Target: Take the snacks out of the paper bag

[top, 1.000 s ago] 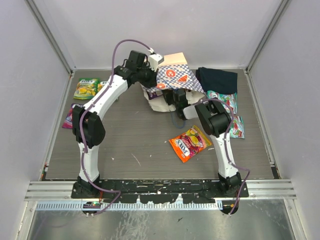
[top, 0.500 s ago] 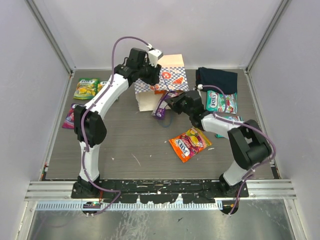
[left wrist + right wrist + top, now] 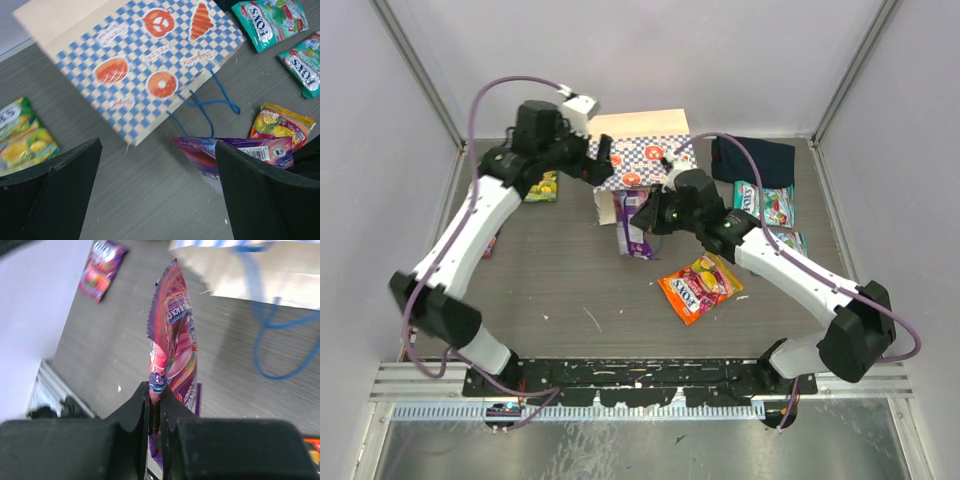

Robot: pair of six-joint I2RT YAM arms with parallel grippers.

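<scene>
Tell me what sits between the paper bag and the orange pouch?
A purple pouch, pinched by the right pincer, beside the blue string handles; the left wrist view shows it.

The paper bag (image 3: 145,75) is coloured tan, banded with a blue-white check and printed with orange-red motifs; its string handles (image 3: 212,102) are blue; a purple pouch (image 3: 172,350) is tinged pink; an orange pouch (image 3: 698,287) is marked with yellow and red; teal-white pouches (image 3: 270,22) are lettered in white; a green-yellow pouch (image 3: 22,135) is seen; the cloth (image 3: 753,158) is dark navy; the table (image 3: 570,290) is grained grey.
</scene>
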